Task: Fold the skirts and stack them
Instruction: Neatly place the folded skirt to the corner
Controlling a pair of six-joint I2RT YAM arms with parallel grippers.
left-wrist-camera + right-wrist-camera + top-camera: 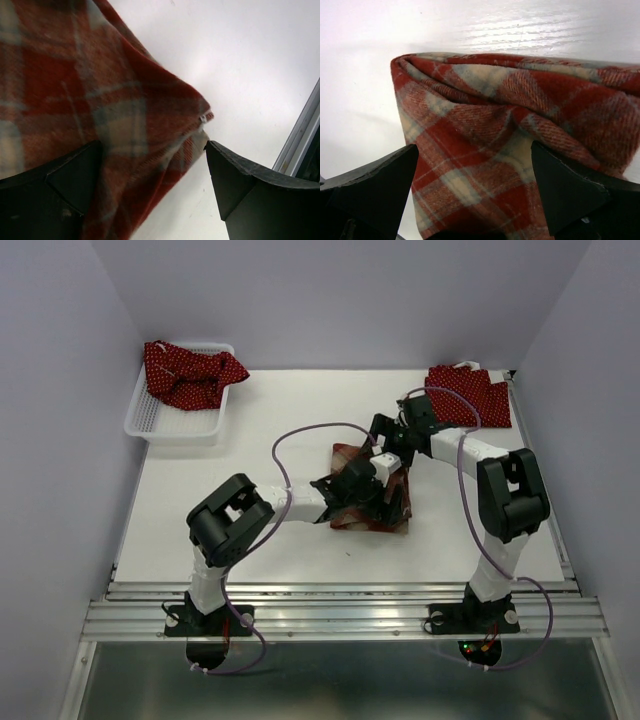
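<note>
Basket (165, 425) held one dotted skirt (190, 373) | three skirts, one basket: second dotted skirt (468, 392), plaid skirt (520, 100) on table (250, 540) | left gripper (152, 150), right gripper (474, 150) released, jaws wide.

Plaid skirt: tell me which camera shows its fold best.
Right wrist view: the plaid skirt fills the frame, its folded edge sharp along the top. The left wrist view shows only a blurred corner; the top view shows it small and partly covered.
</note>
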